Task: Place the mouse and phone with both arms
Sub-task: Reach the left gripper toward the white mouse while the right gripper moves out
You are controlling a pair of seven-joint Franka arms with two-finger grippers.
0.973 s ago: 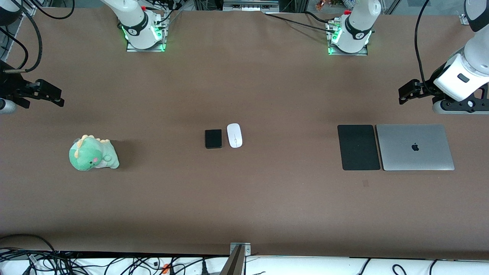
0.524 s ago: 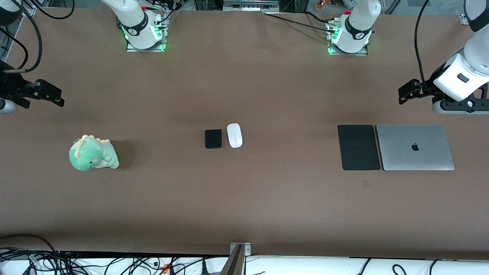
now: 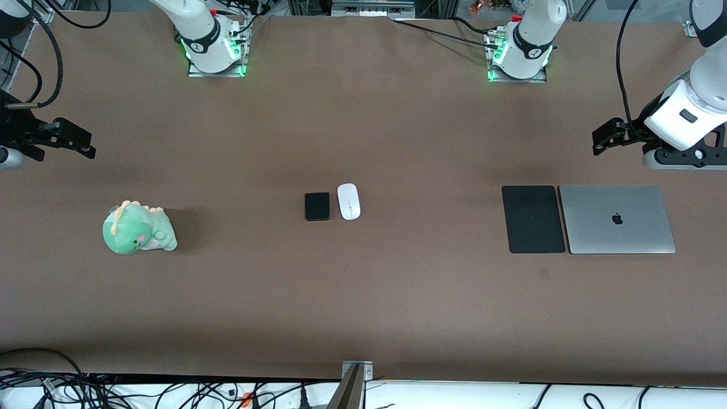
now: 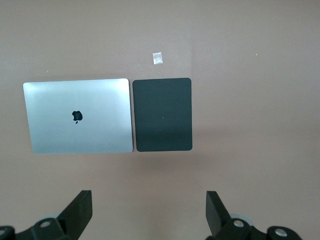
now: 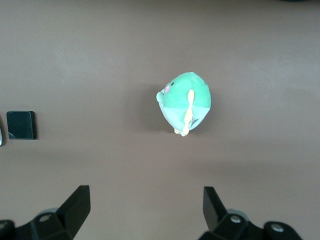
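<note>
Table: matt brown, cloth-like cover, faint creases. Phone: glossy black slab, reflects light in the right wrist view. Mouse: smooth glossy white plastic. Laptop, under the left gripper: brushed silver metal, satin sheen. Mouse pad beside it: matt black, fine-textured. Dinosaur toy, under the right gripper: soft green plush. Gripper fingers: matt black plastic.

We see the white oval mouse cut to a sliver at the right wrist view's edge, both black grippers' fingers cropped at their bases in the wrist views, the small pale square scrap too small to identify
</note>
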